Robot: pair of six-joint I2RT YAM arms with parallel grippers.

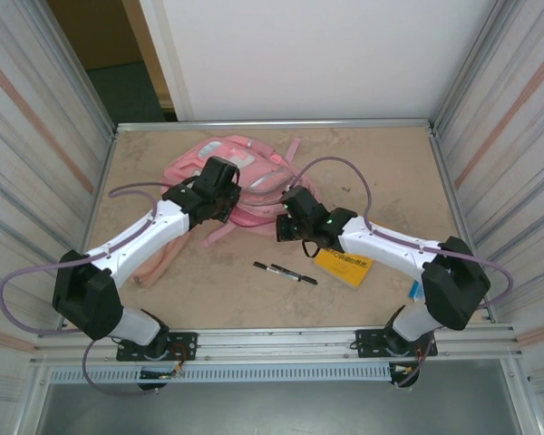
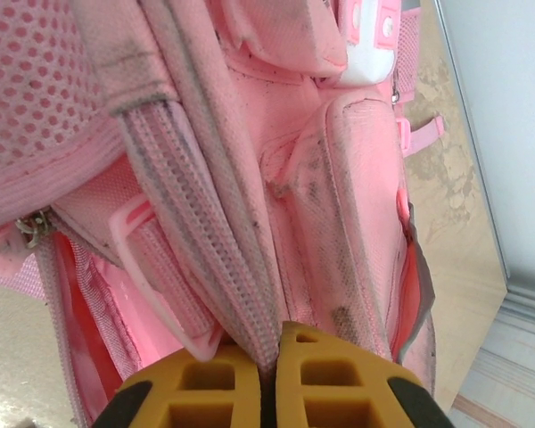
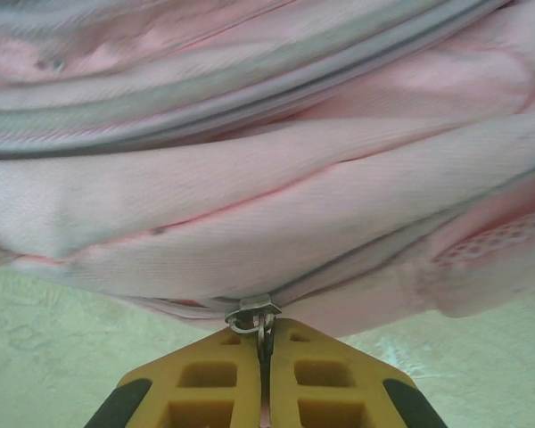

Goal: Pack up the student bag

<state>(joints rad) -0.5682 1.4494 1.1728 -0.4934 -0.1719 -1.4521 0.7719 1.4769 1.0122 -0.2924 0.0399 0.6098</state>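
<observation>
Right pincer [image 3: 264,349] pinches student bag's [image 3: 250,214] half-hidden zipper pull [image 3: 253,314].

the left arm [image 1: 131,243] and right arm [image 1: 385,243] are each made of glossy white rounded links joined by chunky black joint housings, and each rises from a flat black base plate [image 1: 177,344]. a thin lilac cable [image 1: 9,290] runs in loose loops along each arm, and a small green light [image 1: 330,220] glows on the right wrist. the left gripper [image 2: 269,357] and right gripper [image 3: 266,352] have mustard-yellow moulded fingers [image 2: 205,383] with rectangular recesses and black trim on their outer edges.
</observation>
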